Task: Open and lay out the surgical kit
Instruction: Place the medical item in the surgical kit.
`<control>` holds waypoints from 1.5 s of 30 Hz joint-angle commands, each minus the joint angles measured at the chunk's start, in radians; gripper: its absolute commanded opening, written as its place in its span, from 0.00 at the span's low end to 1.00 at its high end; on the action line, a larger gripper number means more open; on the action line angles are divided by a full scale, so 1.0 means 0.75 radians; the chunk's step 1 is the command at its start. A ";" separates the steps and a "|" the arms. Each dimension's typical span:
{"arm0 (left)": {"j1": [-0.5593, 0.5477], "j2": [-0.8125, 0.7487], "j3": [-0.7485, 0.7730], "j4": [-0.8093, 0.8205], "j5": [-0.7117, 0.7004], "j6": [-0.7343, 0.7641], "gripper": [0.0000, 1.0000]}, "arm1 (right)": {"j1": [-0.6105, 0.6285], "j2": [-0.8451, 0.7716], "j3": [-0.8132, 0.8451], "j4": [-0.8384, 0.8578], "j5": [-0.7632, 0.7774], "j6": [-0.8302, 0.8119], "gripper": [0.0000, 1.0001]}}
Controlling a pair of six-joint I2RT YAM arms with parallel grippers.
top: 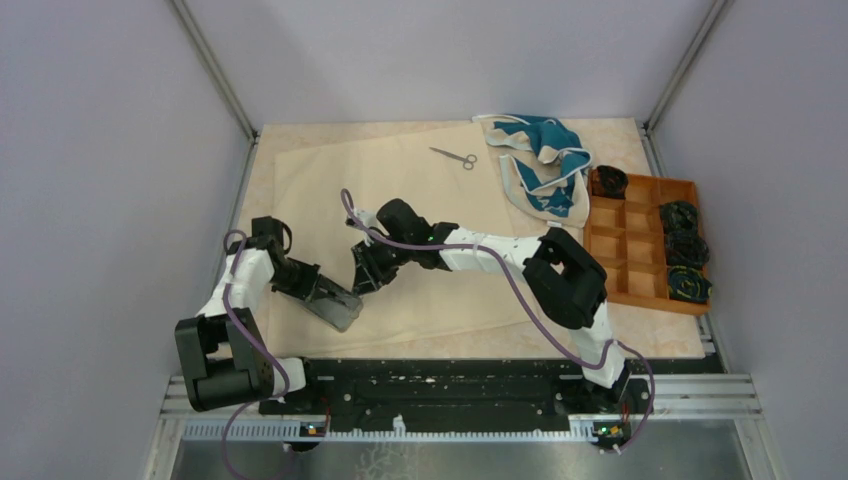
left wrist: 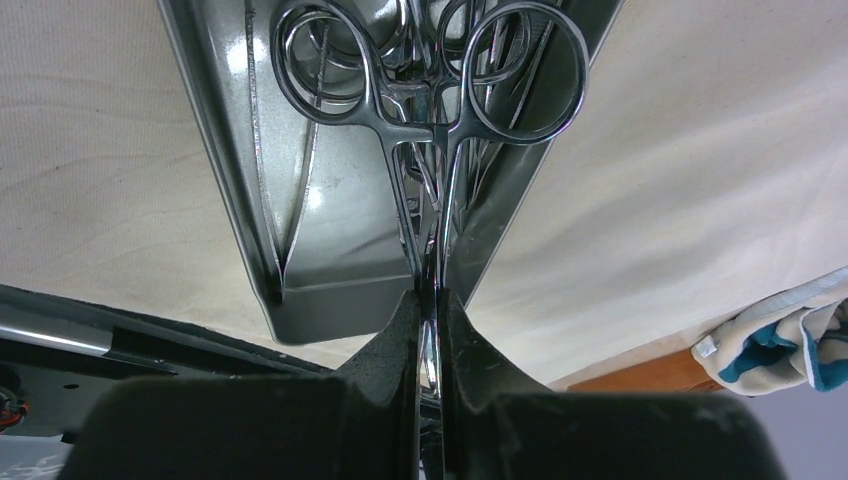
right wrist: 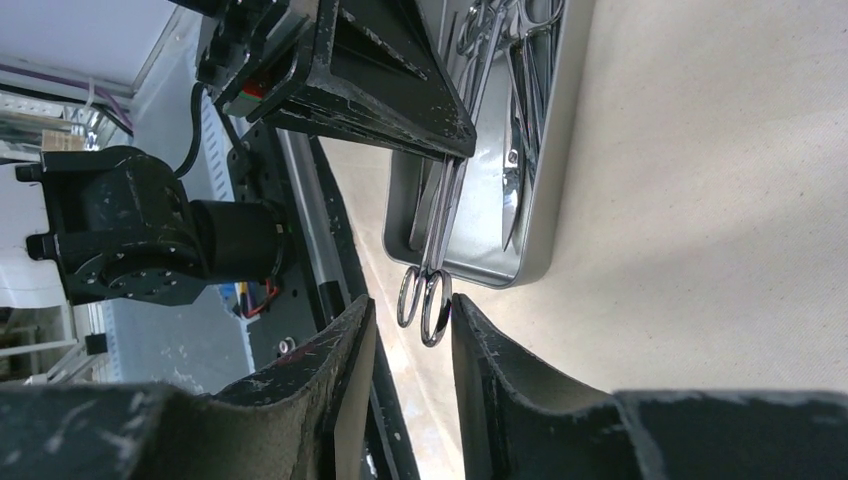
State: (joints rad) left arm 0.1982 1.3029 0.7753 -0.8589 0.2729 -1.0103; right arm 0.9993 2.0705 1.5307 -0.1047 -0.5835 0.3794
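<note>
Where scissors (top: 453,157) lie on the cloth (top: 390,175), teal fabric (top: 548,150) sits nearby.

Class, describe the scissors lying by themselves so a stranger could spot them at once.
Find the big beige cloth and look near its far edge, just left of the teal-and-white fabric. The silver scissors lie there alone on the cloth, whereas the other instruments crowd the steel tray.
</note>
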 commanded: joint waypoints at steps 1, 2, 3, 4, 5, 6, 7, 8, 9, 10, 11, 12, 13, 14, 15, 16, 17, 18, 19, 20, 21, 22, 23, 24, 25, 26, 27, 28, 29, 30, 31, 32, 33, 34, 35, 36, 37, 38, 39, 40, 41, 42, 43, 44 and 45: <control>0.011 0.000 -0.010 0.021 0.040 0.006 0.00 | 0.017 0.023 0.030 0.035 0.012 0.022 0.35; 0.011 -0.001 -0.012 0.020 0.044 0.005 0.00 | 0.017 0.024 0.028 0.036 0.019 0.025 0.36; 0.012 -0.002 -0.014 0.020 0.044 0.005 0.00 | 0.017 0.024 0.025 0.036 0.022 0.028 0.36; 0.013 -0.003 -0.016 0.020 0.045 0.003 0.00 | 0.017 0.026 0.025 0.034 0.023 0.029 0.35; 0.014 -0.005 -0.016 0.020 0.049 0.001 0.00 | 0.018 0.031 0.025 0.031 0.026 0.033 0.35; 0.013 -0.004 -0.017 0.020 0.047 0.001 0.00 | 0.018 0.038 0.025 0.028 0.027 0.034 0.35; 0.012 -0.005 -0.016 0.020 0.048 0.002 0.00 | 0.018 0.040 0.024 0.027 0.027 0.034 0.34; 0.012 -0.004 -0.014 0.020 0.047 0.003 0.00 | 0.018 0.041 0.023 0.028 0.025 0.034 0.32; 0.014 -0.002 -0.012 0.018 0.043 0.005 0.00 | 0.018 0.041 0.022 0.032 0.023 0.035 0.30; 0.014 -0.003 -0.011 0.019 0.040 0.005 0.00 | 0.018 0.041 0.024 0.035 0.022 0.035 0.26; 0.015 -0.003 -0.011 0.018 0.040 0.005 0.00 | 0.018 0.042 0.025 0.035 0.020 0.036 0.25; 0.017 -0.003 -0.011 0.020 0.043 0.004 0.00 | 0.018 0.045 0.025 0.034 0.020 0.039 0.24; 0.016 -0.001 -0.011 0.023 0.045 0.003 0.00 | 0.018 0.045 0.024 0.029 0.030 0.040 0.26; 0.018 -0.001 -0.010 0.022 0.044 0.004 0.00 | 0.018 0.047 0.021 0.027 0.035 0.038 0.26; 0.017 -0.001 -0.009 0.020 0.043 0.004 0.00 | 0.017 0.049 0.022 0.023 0.037 0.037 0.26; 0.018 0.000 -0.009 0.020 0.042 0.003 0.00 | 0.018 0.053 0.027 0.018 0.039 0.037 0.25; 0.019 0.000 -0.009 0.020 0.043 0.003 0.00 | 0.017 0.055 0.032 0.015 0.035 0.037 0.22; 0.019 0.000 -0.009 0.019 0.042 0.003 0.00 | 0.017 0.055 0.033 0.018 0.034 0.036 0.16; 0.018 -0.002 -0.009 0.016 0.040 0.002 0.00 | 0.018 0.051 0.033 0.023 0.036 0.034 0.06; 0.020 -0.001 -0.006 0.009 0.032 0.001 0.00 | 0.017 0.046 0.034 0.024 0.038 0.028 0.00; 0.021 -0.004 -0.001 -0.002 0.022 0.001 0.00 | 0.016 0.039 0.037 0.022 0.038 0.021 0.00; 0.024 -0.007 0.012 -0.024 0.004 0.001 0.06 | 0.015 0.032 0.040 0.024 0.029 0.018 0.00; 0.025 -0.013 0.028 -0.050 -0.021 0.001 0.21 | 0.017 0.027 0.044 0.026 0.003 0.021 0.00; 0.025 -0.022 0.045 -0.079 -0.051 0.001 0.33 | 0.014 0.024 0.049 0.024 -0.008 0.023 0.00; 0.024 -0.035 0.065 -0.109 -0.086 0.001 0.47 | 0.014 0.021 0.057 0.016 -0.015 0.027 0.00; 0.025 -0.053 0.081 -0.131 -0.127 0.004 0.57 | 0.011 0.019 0.064 0.013 -0.029 0.032 0.00; 0.026 -0.071 0.095 -0.147 -0.154 0.009 0.66 | 0.007 0.019 0.071 0.013 -0.045 0.045 0.00; 0.026 -0.082 0.112 -0.162 -0.174 0.021 0.74 | 0.003 0.019 0.079 0.012 -0.056 0.057 0.00; 0.025 -0.090 0.122 -0.168 -0.188 0.035 0.81 | 0.002 0.017 0.092 -0.002 -0.045 0.058 0.00; 0.025 -0.096 0.133 -0.173 -0.199 0.047 0.87 | -0.003 0.017 0.105 -0.016 -0.038 0.066 0.00; 0.025 -0.099 0.139 -0.170 -0.200 0.059 0.91 | -0.009 0.019 0.116 -0.025 -0.035 0.074 0.00; 0.026 -0.103 0.142 -0.161 -0.192 0.071 0.93 | -0.018 0.018 0.123 -0.035 -0.033 0.082 0.00; 0.026 -0.104 0.147 -0.153 -0.173 0.082 0.95 | -0.028 0.016 0.128 -0.047 -0.031 0.092 0.00; 0.025 -0.105 0.154 -0.146 -0.156 0.093 0.97 | -0.040 0.010 0.130 -0.055 -0.035 0.102 0.00; 0.024 -0.108 0.164 -0.142 -0.145 0.107 0.98 | -0.056 -0.004 0.127 -0.060 -0.045 0.107 0.00; 0.024 -0.112 0.176 -0.141 -0.143 0.124 0.98 | -0.075 -0.029 0.116 -0.062 -0.063 0.116 0.00; 0.024 -0.117 0.192 -0.140 -0.143 0.148 0.98 | -0.102 -0.046 0.105 -0.073 -0.090 0.124 0.00; 0.022 -0.124 0.217 -0.141 -0.146 0.181 0.98 | -0.136 -0.060 0.093 -0.083 -0.122 0.135 0.00; 0.020 -0.133 0.246 -0.149 -0.159 0.209 0.98 | -0.178 -0.070 0.078 -0.092 -0.169 0.141 0.00; 0.019 -0.145 0.284 -0.151 -0.171 0.248 0.98 | -0.223 -0.078 0.067 -0.111 -0.246 0.127 0.00; 0.019 -0.161 0.319 -0.146 -0.179 0.295 0.98 | -0.268 -0.089 0.051 -0.123 -0.298 0.111 0.00; 0.015 -0.182 0.351 -0.132 -0.176 0.349 0.99 | -0.318 -0.102 0.032 -0.126 -0.339 0.087 0.00; 0.014 -0.206 0.379 -0.113 -0.155 0.425 0.99 | -0.363 -0.117 0.020 -0.137 -0.371 0.051 0.00; 0.009 -0.229 0.399 -0.089 -0.132 0.482 0.99 | -0.412 -0.127 0.012 -0.145 -0.411 0.006 0.00; -0.004 -0.245 0.417 -0.071 -0.121 0.524 0.99 | -0.458 -0.130 0.016 -0.176 -0.442 -0.050 0.00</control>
State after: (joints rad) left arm 0.2096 1.2018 0.9962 -0.9672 0.1600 -0.8021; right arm 0.7830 2.0708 1.5536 -0.2005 -0.7689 0.4400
